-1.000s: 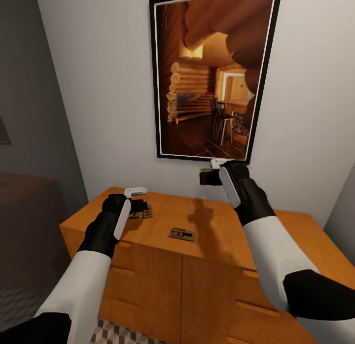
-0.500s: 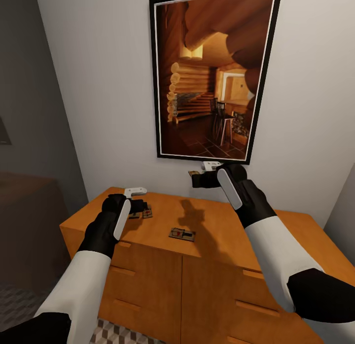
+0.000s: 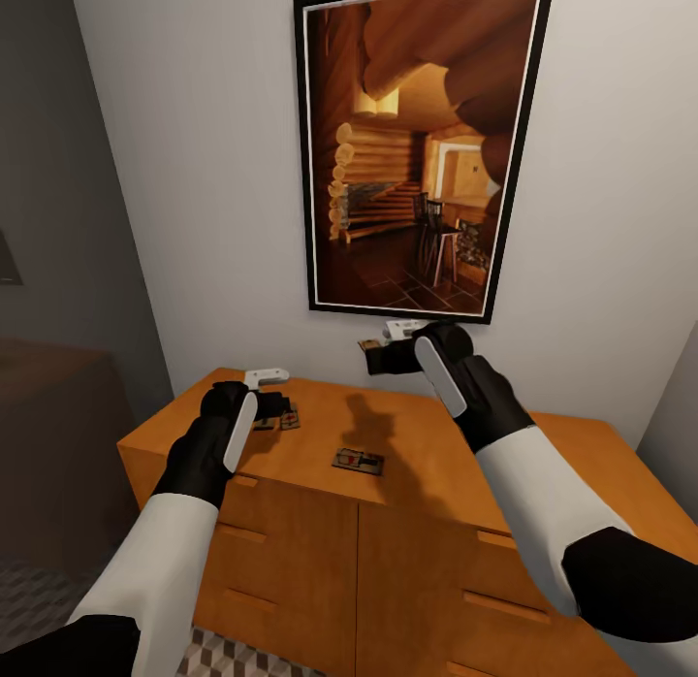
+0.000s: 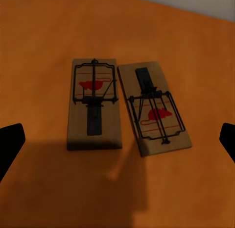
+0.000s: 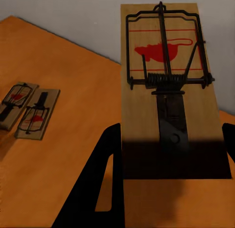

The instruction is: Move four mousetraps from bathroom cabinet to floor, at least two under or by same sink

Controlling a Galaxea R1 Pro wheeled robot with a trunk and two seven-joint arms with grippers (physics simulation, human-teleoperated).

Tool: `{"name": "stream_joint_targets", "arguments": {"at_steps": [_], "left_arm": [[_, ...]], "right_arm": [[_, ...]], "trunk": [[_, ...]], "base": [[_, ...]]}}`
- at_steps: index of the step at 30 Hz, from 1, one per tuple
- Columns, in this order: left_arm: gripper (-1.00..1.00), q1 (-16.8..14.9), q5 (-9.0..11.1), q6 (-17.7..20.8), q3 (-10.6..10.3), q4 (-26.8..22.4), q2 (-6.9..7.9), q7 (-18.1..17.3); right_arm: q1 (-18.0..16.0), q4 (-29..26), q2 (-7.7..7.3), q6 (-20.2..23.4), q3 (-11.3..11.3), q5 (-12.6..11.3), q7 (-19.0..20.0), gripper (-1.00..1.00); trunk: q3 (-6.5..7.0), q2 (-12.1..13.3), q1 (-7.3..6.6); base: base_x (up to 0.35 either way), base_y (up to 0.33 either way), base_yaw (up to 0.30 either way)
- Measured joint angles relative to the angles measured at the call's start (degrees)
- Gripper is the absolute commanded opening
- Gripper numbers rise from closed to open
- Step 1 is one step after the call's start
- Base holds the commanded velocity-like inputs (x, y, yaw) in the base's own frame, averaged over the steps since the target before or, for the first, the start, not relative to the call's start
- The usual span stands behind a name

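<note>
- The right end effector point(image 3: 380, 355) hangs in the air above the far middle of the cabinet point(image 3: 417, 522), in front of the lower edge of a framed picture point(image 3: 417, 144); its fingers point(image 5: 105, 179) are closed on the near end of one mousetrap point(image 5: 169, 86), which sticks out flat beyond them.
- The left end effector point(image 3: 274, 403) sits low over the cabinet's top towards its left end, jaws spread wide, with its two dark fingertips point(image 4: 10, 144) well apart on either side of a pair of mousetraps point(image 4: 125, 108).
- That pair lies flat on the orange-brown top, side by side and almost touching, the right one turned slightly askew.
- A fourth mousetrap point(image 3: 358, 461) lies alone near the front edge of the top, right of the pair and between the two arms.
- The cabinet's drawer fronts are shut.
- A strip of the cube-patterned bathroom floor point(image 3: 233, 656) shows below the cabinet at the near left.
</note>
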Motion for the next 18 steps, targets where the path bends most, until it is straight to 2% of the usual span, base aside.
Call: {"name": "stream_joint_targets", "arguments": {"at_steps": [4,7,18], "left_arm": [[1.00,0.0,0.0,0.0,0.0,0.0,-0.03,-0.1],[1.00,0.0,0.0,-0.2,0.0,-0.2,-0.07,0.0],[1.00,0.0,0.0,-0.5,0.1,-0.2,-0.19,0.0]], "right_arm": [[0.0,-1.5,-0.01,0.0,2.5,-0.3,1.4,-1.00],[0.0,-2.2,-0.05,0.0,3.2,-0.3,2.1,-1.00],[0.0,-2.1,-0.32,0.0,3.7,-0.2,2.5,-1.00]], "trunk": [[0.00,0.0,0.00],[0.00,0.0,0.00],[0.00,0.0,0.00]], "base": [[0.000,0.000,0.000],[0.000,0.000,0.000],[0.000,0.000,0.000]]}}
